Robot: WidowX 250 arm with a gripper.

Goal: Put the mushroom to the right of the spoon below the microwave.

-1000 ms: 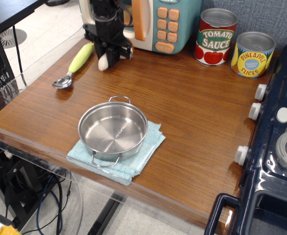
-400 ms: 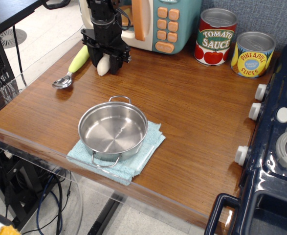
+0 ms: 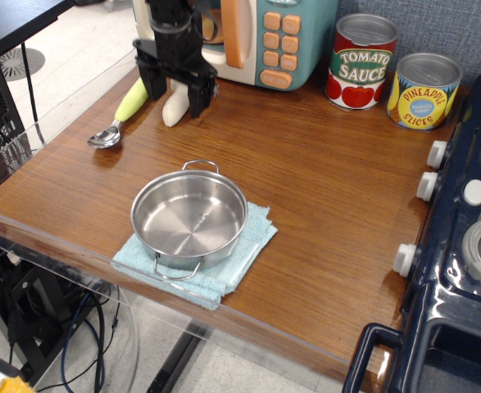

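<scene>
mushroom (image 3: 174, 106): lies on table at 3 o'clock of spoon (image 3: 125, 109), at 6 o'clock of microwave (image 3: 252, 37), as asked. gripper (image 3: 177, 92): jaws spread wide astride it, holding nothing.

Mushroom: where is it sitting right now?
The mushroom lies on the wooden table at the back left, just right of the spoon and in front of the microwave, between the open gripper fingers.
</scene>
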